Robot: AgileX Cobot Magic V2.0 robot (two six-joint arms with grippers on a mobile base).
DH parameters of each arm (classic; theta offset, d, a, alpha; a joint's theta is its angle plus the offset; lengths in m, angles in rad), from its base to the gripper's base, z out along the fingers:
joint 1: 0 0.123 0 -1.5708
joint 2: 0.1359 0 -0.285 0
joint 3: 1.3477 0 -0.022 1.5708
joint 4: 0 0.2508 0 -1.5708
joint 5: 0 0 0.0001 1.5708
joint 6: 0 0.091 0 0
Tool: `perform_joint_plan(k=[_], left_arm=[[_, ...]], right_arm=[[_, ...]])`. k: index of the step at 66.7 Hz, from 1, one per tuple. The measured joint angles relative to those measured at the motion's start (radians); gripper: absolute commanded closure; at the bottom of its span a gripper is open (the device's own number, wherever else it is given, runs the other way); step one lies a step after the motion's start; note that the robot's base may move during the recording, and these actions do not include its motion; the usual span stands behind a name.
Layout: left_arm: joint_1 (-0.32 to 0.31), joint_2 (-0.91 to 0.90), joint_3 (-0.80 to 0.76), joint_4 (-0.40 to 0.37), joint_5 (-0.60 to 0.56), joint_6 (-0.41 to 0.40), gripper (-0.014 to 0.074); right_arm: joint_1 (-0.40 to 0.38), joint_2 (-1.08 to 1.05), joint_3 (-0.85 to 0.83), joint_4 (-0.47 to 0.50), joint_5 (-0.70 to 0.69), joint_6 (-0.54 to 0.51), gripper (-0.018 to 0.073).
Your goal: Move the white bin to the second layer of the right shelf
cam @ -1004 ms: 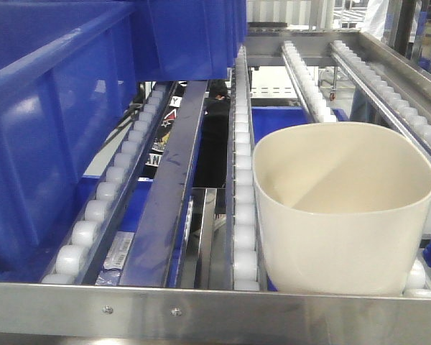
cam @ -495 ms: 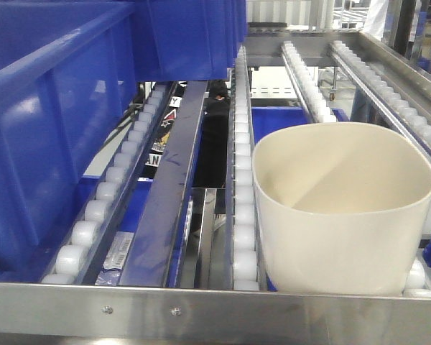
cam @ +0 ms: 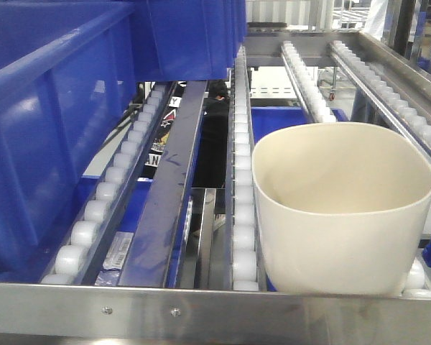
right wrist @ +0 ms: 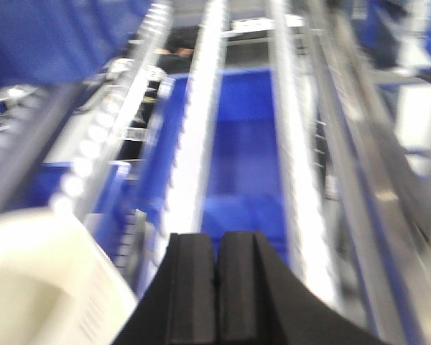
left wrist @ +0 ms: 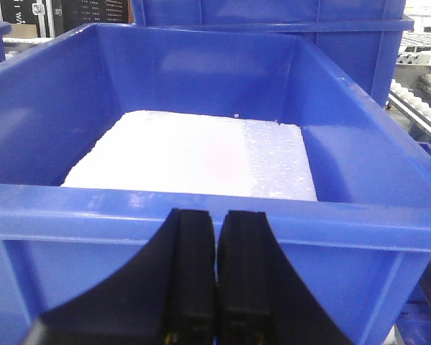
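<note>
Roller lanes of the right shelf second layer (cam: 241,180) carry the white bin (cam: 341,215), upright against the steel front lip (cam: 201,309). Left claw (left wrist: 215,237) and right claw (right wrist: 217,262): pressed together, empty. Bin probably light, stiff, slippery; pinch one wall at the rim.

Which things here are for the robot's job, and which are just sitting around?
For the job:
white bin, sitting on the roller shelf
right gripper, shut and empty

Just there:
blue bin with white foam
left gripper, shut and empty
</note>
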Motion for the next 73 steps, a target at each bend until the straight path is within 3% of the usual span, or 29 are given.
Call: perform_joint_plan(k=[22,73], left_arm=[[0.0,0.0,0.0,0.0,0.0,0.0,0.0512],[0.0,0.0,0.0,0.0,0.0,0.0,0.0512]], right_arm=[[-0.055,-0.262,0.22,0.0,-0.027,0.0,0.0506],[-0.055,-0.265,0.232,0.0,-0.048,0.0,0.0506]])
